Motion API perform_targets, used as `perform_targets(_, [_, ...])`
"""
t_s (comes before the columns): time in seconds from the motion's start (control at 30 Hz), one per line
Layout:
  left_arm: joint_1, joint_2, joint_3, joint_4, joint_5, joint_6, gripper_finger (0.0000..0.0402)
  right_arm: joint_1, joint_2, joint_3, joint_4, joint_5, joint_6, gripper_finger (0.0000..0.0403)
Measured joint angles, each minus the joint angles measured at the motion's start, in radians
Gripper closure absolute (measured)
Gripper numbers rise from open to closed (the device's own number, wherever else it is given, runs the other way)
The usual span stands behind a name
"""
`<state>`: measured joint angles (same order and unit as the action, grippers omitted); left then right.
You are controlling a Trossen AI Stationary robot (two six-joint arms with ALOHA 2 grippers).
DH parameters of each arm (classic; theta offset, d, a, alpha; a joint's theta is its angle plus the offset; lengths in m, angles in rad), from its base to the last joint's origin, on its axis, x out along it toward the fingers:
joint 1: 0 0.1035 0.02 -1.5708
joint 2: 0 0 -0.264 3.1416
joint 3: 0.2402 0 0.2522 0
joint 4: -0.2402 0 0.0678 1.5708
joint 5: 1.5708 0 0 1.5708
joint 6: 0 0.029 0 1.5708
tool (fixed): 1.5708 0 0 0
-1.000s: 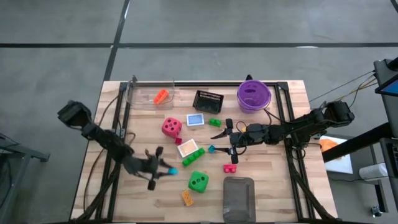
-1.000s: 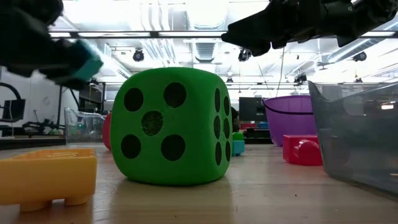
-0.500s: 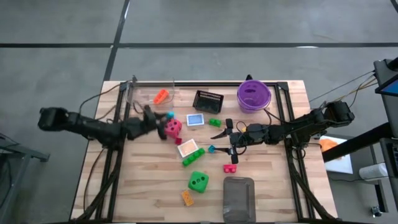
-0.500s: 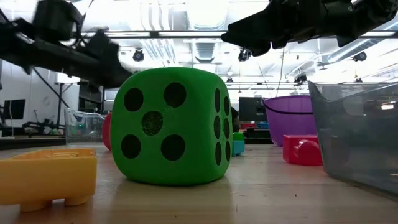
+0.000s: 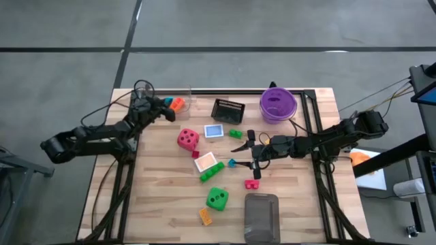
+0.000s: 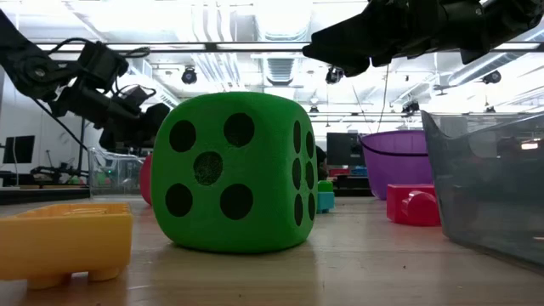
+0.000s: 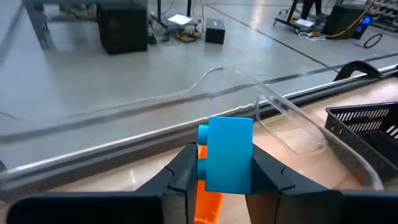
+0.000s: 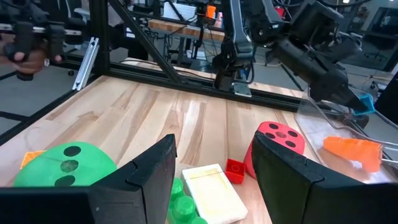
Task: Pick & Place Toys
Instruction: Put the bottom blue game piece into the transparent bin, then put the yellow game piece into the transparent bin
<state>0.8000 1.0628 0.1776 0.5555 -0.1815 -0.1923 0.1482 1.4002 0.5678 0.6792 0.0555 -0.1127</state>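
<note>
My left gripper (image 5: 163,105) is at the table's far left, shut on a small blue brick (image 7: 227,152). It is above a clear tub (image 5: 158,102) that holds an orange brick (image 5: 177,104). My right gripper (image 5: 248,154) hangs open and empty above the table's middle, beside a small teal brick (image 5: 231,163). On the table rest a red die (image 5: 188,139), a green die (image 5: 217,199), two picture cards (image 5: 214,131) (image 5: 206,162), green bricks (image 5: 212,171), a red brick (image 5: 253,183) and a yellow-orange brick (image 5: 205,216). My left gripper pinches the blue brick by two opposite sides (image 7: 208,171) between its two fingers (image 7: 183,171). The fingers come slanting from the table's left. The brick is lifted clear, above the orange brick (image 7: 208,199) in the clear tub.
A black mesh basket (image 5: 227,109) and a purple bowl (image 5: 277,103) stand at the far edge. A second clear tub (image 5: 261,216) stands at the near edge. Black frame rails (image 5: 310,122) run along both sides of the table.
My left gripper has carried the blue brick from the table's near middle toward the far left, up to the clear tub with the orange brick. It has stayed shut on the brick.
</note>
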Motion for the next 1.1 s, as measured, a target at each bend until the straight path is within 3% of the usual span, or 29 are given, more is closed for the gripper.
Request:
perform_targets(0.07, [0.013, 0.010, 0.000, 0.000, 0.022, -0.017, 0.0294, 0.000, 0.000, 0.000, 0.000, 0.000, -0.004, 0.0200])
perform_targets(0.3, [0.012, 0.015, 0.000, -0.008, 0.040, -0.025, 0.0160, 0.000, 0.000, 0.000, 0.000, 0.000, -0.004, 0.0200])
perform_targets(0.5, [0.011, 0.015, 0.009, -0.036, 0.054, -0.060, 0.0090, 0.000, 0.000, 0.000, 0.000, 0.000, -0.004, 0.0200])
perform_targets(0.67, [0.011, 0.013, 0.010, -0.035, 0.128, -0.073, 0.0068, 0.000, 0.000, 0.000, 0.000, 0.000, -0.003, 0.0200])
perform_targets(0.87, [-0.018, 0.012, 0.034, -0.029, 0.297, -0.078, 0.0065, 0.000, 0.000, 0.000, 0.000, 0.000, -0.003, 0.0200])
perform_targets(1.1, [-0.175, 0.012, 0.053, -0.032, 0.404, -0.066, 0.0065, 0.000, 0.000, 0.000, -0.005, 0.000, -0.003, 0.0200])
